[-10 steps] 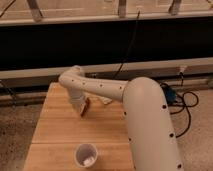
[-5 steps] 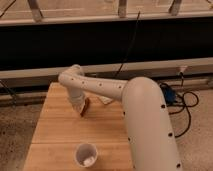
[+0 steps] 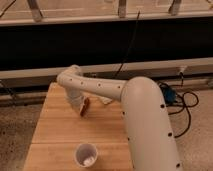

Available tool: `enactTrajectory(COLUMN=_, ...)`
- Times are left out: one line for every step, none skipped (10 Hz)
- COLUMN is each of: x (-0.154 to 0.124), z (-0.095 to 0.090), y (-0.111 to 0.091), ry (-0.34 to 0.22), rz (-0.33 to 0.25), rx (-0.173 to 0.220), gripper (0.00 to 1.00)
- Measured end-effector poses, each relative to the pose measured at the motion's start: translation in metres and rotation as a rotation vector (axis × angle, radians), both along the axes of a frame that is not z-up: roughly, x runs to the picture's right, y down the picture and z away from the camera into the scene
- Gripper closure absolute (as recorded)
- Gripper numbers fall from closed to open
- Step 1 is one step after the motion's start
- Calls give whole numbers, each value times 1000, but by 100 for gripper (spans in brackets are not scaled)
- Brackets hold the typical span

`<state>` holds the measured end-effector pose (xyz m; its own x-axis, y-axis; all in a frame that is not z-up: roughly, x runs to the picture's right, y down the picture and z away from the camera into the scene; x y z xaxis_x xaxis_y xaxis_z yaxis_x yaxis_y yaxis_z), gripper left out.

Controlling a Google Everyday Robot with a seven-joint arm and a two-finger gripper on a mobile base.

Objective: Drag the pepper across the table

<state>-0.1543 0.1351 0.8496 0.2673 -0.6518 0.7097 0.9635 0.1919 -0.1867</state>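
The pepper [image 3: 85,106] is a small slim red object held over the light wooden table [image 3: 55,125], near its far middle. My gripper [image 3: 79,103] hangs from the white arm's wrist and is a little above the table, closed on the pepper. The white arm [image 3: 145,120] reaches in from the lower right and hides the table's right part.
A white paper cup [image 3: 86,155] stands near the table's front edge. A white crumpled object [image 3: 106,100] lies beside the arm. Cables and a blue item [image 3: 170,95] lie on the floor to the right. A dark wall panel runs behind the table.
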Motion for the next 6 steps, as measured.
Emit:
enactTrajectory(x=-2, z=-1, y=1, ry=-2, rz=-2, rx=0, gripper=97)
enactTrajectory(x=-3, z=-1, y=0, ry=-1, rz=-1, rx=0, gripper=97)
enactTrajectory(x=-4, z=0, y=-3, ry=2, rz=4, rx=1, gripper=97)
enactTrajectory(x=-9, z=1, y=-4, ry=1, rz=2, rx=1, gripper=97)
enactTrajectory(x=-7, z=0, y=-2, ry=3, rz=2, rx=-1, gripper=97)
enactTrajectory(x=-3, z=-1, y=-2, ry=7, rz=5, rx=-1, gripper=97)
